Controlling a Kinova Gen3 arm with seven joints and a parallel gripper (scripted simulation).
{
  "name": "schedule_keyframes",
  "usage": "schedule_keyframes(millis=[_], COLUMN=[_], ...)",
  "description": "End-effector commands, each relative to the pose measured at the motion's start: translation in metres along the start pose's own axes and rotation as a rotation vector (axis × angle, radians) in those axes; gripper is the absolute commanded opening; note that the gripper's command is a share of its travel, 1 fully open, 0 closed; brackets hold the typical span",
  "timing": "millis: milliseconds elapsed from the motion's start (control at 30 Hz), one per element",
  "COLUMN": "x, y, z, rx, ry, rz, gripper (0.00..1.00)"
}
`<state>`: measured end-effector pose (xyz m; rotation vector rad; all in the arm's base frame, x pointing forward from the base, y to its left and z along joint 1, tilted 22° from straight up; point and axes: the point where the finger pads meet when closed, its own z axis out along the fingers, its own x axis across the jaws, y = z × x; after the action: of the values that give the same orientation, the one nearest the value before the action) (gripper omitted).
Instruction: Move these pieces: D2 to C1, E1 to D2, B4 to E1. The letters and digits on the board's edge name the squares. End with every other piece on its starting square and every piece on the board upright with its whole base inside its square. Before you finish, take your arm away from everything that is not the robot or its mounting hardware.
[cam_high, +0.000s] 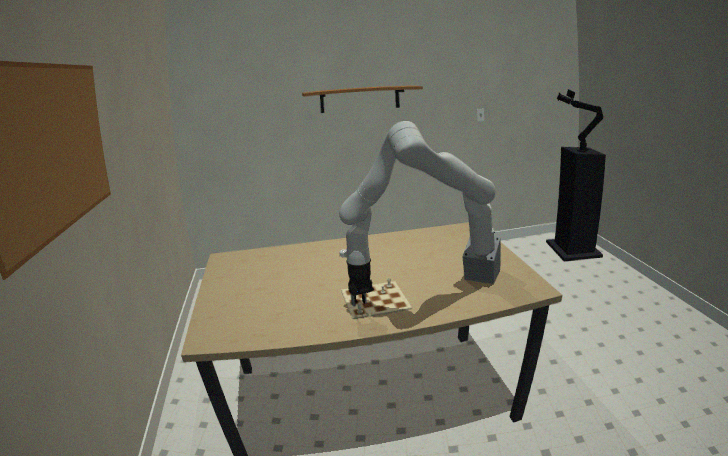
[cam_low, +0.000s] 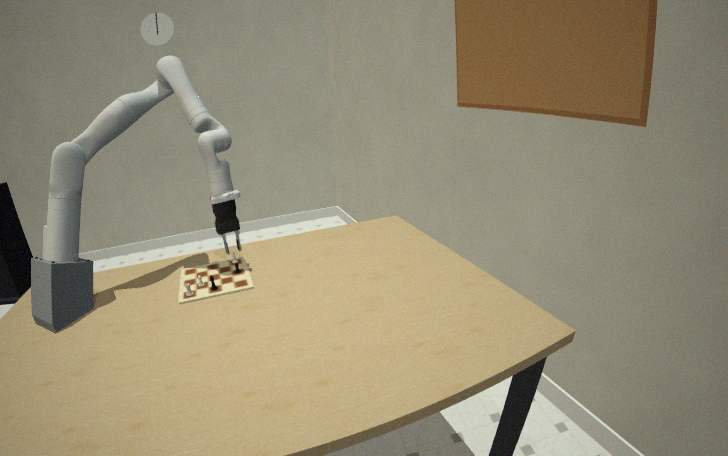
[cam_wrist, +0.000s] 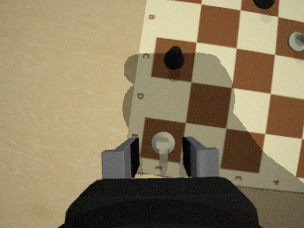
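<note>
At the corner square of the board (cam_wrist: 220, 62) nearest the wrist camera, a pale piece (cam_wrist: 162, 142) stands upright directly below the gripper (cam_wrist: 160, 157). The gripper's fingers stand apart, one either side, holding nothing. The required approach appears to be straight down.

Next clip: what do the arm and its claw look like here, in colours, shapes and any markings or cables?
The arm is smooth pale grey, built of rounded tubular links, rising from a boxy grey base. The claw has a bulky black body and two flat grey fingers with dark inner faces. No cables or markings are visible.
</note>
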<state>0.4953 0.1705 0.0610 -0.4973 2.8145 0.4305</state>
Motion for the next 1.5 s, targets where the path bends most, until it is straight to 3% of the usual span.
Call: schedule_keyframes(millis=[0, 400, 1467], x=[0.001, 0.001, 0.001], y=[-0.002, -0.002, -0.002], z=[0.004, 0.023, 0.023], rx=[0.002, 0.002, 0.002], ry=[0.003, 0.003, 0.003], rz=[0.002, 0.002, 0.002], gripper=[0.73, 0.73, 0.73])
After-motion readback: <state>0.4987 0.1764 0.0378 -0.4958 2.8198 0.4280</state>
